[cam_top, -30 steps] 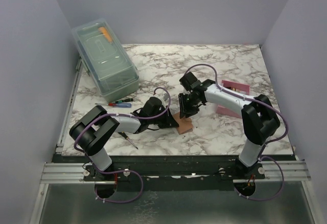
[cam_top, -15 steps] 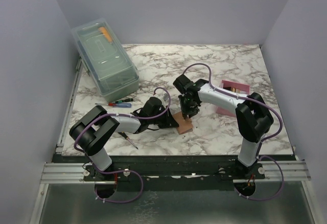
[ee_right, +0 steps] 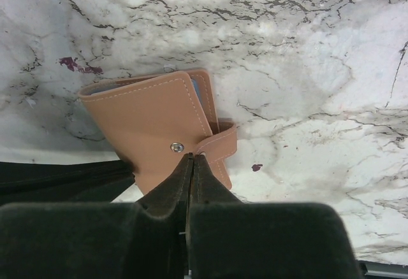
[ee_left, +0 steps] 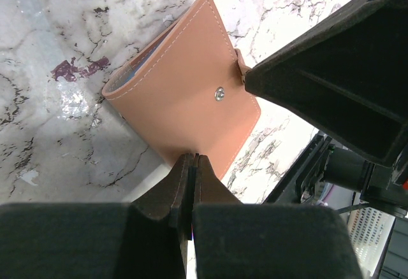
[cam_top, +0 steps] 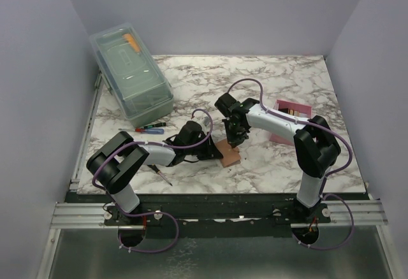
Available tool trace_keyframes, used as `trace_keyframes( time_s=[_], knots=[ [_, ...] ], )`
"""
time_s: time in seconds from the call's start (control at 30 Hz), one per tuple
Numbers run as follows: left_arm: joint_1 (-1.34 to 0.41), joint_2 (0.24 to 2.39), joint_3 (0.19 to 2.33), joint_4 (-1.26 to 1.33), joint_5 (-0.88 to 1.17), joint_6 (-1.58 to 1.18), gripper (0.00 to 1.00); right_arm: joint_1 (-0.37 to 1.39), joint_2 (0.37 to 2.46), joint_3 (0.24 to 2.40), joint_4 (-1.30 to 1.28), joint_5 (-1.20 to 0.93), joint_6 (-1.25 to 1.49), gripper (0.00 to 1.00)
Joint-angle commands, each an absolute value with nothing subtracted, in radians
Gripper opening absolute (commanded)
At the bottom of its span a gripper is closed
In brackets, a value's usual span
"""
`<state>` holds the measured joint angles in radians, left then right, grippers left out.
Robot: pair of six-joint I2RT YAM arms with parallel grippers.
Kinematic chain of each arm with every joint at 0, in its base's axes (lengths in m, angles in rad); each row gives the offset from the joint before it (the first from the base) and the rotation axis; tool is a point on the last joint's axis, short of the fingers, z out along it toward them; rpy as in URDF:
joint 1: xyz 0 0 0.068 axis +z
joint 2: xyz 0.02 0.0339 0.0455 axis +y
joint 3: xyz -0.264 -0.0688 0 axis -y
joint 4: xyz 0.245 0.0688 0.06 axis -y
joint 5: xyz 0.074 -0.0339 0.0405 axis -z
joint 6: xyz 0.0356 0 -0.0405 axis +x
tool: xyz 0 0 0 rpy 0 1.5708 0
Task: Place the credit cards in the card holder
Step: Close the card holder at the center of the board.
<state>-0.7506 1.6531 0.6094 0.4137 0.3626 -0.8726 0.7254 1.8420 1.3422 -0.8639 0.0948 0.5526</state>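
Since a second ago our right arm point(cam_top: 274, 118) has folded in toward the middle of the white marble-patterned counter point(cam_top: 191, 78), carrying the right pincer point(ee_right: 191, 159) onto the tan-brown leather folding card holder point(ee_left: 182, 91). Over the last half second we see almost no shift.

The card holder sits near the front centre of the counter, between the two pincers. It is tipped up on one edge, with shadow beneath it. A metal snap stud point(ee_left: 219, 93) shows on its face, and a sliver of pale blue shows inside the fold.

The right pincer's fingers are drawn together on the holder's short snap strap point(ee_right: 220, 142). The left pincer point(ee_left: 189, 159) is likewise pressed together, pinching the holder's near edge.

Farther off stand a clear lidded plastic box point(cam_top: 131, 75) at the back left and a pink plastic tray point(cam_top: 294, 109) at the right.
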Motion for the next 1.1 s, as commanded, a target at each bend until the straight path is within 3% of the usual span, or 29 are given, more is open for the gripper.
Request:
trace_keyframes(
  time_s=[0.0, 1.07],
  knots=[
    [-0.758, 1.645, 0.601, 0.393, 0.379, -0.853, 0.00, 0.733, 1.830, 1.348, -0.875, 0.105, 0.582, 0.00],
    [-0.758, 1.676, 0.609, 0.397, 0.356, -0.849, 0.00, 0.728, 1.818, 1.242, -0.724, -0.017, 0.574, 0.00]
  ],
)
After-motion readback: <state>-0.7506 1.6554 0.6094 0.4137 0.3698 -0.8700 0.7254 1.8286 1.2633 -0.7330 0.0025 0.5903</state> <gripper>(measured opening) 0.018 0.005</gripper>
